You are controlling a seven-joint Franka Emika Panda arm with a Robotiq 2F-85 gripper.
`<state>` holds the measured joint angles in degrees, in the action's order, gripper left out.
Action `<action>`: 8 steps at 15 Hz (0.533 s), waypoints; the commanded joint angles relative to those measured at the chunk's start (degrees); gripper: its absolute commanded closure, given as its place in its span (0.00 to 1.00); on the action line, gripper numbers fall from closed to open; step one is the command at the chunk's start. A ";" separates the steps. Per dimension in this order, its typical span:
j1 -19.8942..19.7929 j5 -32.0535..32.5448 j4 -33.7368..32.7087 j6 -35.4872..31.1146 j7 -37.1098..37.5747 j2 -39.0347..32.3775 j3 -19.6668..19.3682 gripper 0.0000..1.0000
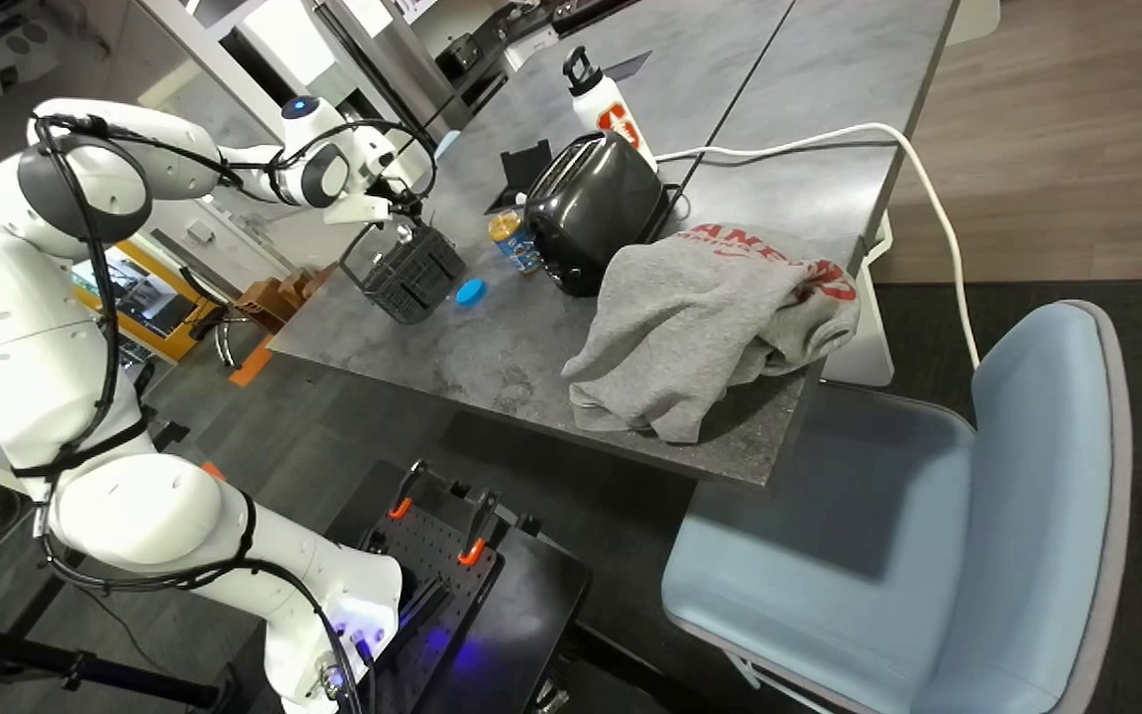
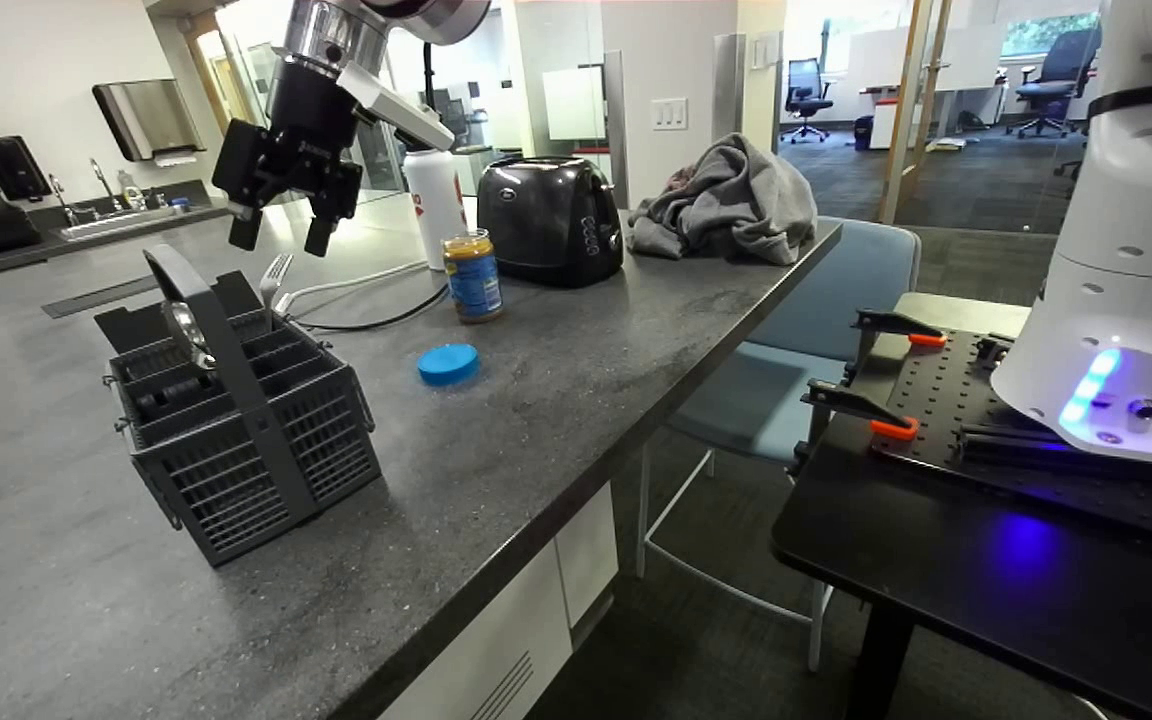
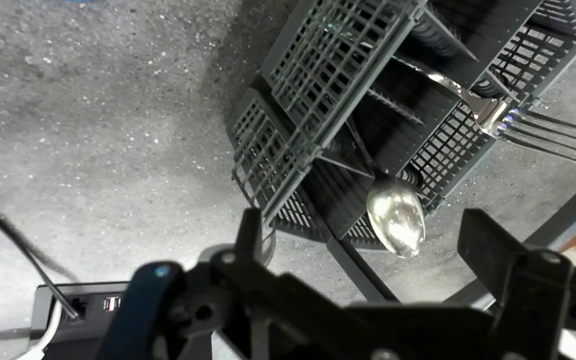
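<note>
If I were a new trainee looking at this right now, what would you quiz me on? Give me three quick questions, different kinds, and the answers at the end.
1. Pick one. How does the gripper stand?
a) shut on the bottle
b) open, holding nothing
c) shut on nothing

2. True or false: the blue lid lies on the tabletop, apart from the jar.

3. Fill in: a fork and a ____ stick up out of the basket.

Key: 1, b; 2, true; 3, spoon.
</note>
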<state>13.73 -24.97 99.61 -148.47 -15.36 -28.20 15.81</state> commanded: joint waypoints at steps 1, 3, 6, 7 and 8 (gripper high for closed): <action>-0.56 4.18 -1.40 0.00 5.06 -0.95 -0.51 0.00; -1.09 5.55 -2.42 0.64 7.59 -1.45 -1.08 0.00; -2.70 5.31 -4.71 1.89 8.74 -2.99 -0.68 0.00; -3.17 5.11 -5.50 2.32 8.80 -3.59 -0.51 0.00; -3.54 5.04 -6.42 2.90 8.79 -4.34 -0.45 0.00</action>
<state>11.50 -20.49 97.26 -148.17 -8.47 -29.96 14.73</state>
